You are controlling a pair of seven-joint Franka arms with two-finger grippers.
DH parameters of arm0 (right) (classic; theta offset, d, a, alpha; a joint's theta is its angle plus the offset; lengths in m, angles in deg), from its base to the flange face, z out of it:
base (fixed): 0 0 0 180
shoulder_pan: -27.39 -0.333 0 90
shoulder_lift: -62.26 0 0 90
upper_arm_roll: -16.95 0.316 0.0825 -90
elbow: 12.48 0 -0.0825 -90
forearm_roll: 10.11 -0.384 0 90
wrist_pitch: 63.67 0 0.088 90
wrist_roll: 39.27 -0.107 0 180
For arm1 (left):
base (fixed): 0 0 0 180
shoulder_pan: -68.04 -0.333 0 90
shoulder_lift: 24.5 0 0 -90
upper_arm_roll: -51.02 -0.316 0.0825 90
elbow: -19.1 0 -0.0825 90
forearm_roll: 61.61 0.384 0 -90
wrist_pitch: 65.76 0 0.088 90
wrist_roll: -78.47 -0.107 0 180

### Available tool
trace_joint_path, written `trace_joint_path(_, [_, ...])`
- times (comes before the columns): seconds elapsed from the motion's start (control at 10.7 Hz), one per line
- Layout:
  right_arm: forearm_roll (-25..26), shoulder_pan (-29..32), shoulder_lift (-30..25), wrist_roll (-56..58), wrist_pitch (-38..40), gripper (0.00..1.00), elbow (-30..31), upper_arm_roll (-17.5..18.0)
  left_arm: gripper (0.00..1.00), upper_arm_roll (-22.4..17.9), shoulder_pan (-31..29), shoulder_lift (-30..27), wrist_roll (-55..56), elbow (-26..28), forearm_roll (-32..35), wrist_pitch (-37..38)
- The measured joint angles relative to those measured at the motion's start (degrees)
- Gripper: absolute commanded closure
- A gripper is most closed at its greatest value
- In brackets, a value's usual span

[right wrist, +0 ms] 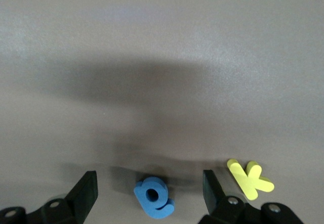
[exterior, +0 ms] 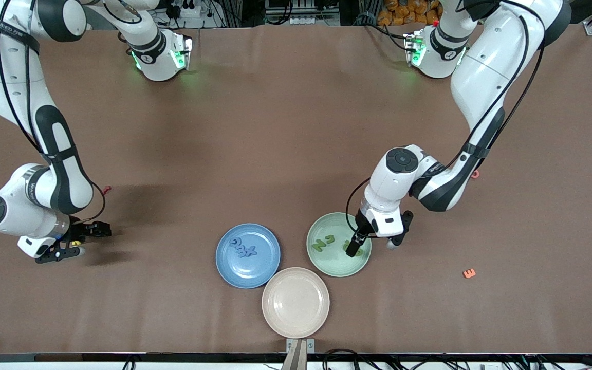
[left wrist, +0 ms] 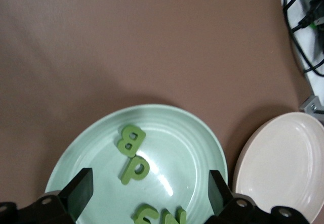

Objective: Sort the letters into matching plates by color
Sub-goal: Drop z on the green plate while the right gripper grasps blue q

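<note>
The mint green plate [exterior: 333, 224] holds green letters [exterior: 323, 241]; the left wrist view shows a B [left wrist: 130, 140], a P [left wrist: 134, 169] and two more [left wrist: 161, 216] on the plate [left wrist: 96, 148]. My left gripper [exterior: 373, 241] hangs open and empty over this plate's rim, and it shows in its own view [left wrist: 149, 193]. The blue plate [exterior: 267, 263] holds blue letters [exterior: 243, 247]. The beige-pink plate [exterior: 295, 302] is bare. My right gripper [exterior: 82, 241] is open low over the table at the right arm's end, astride a blue letter [right wrist: 154, 197] with a yellow K [right wrist: 250, 179] beside it.
An orange E [exterior: 469, 273] lies toward the left arm's end. A red letter [exterior: 476, 173] peeks out by the left arm's forearm. Another red letter [exterior: 107, 188] lies by the right arm. The three plates sit close together near the front camera's table edge.
</note>
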State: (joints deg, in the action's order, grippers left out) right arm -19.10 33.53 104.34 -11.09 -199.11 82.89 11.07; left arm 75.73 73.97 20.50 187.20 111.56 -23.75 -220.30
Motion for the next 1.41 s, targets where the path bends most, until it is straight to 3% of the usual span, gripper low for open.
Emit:
trace_joint_path(0.47, [-0.8, 0.0, -2.4, -0.3, -2.1, 0.15, 4.3, 0.1, 0.00, -0.6, -2.4, -7.1, -12.7, -1.5, 0.4, 14.3])
trace_joint_path(0.84, [-1.0, 0.0, -3.0, -0.4, -2.4, 0.26, 5.1, 0.1, 0.00, -0.5, -5.6, -9.1, -28.8, -1.4, -0.3, 26.5])
trace_joint_path(1.12, [-1.0, 0.0, -3.0, -0.4, -3.5, 0.34, 5.6, 0.1, 0.00, -0.4, -10.5, -10.8, -49.5, -1.4, -4.6, 35.5])
trace_joint_path(1.41, [-1.0, 0.0, -3.0, -0.4, -4.1, 0.49, 6.1, 0.1, 0.00, -0.4, -14.2, -12.0, -61.7, -0.4, -10.8, 40.8])
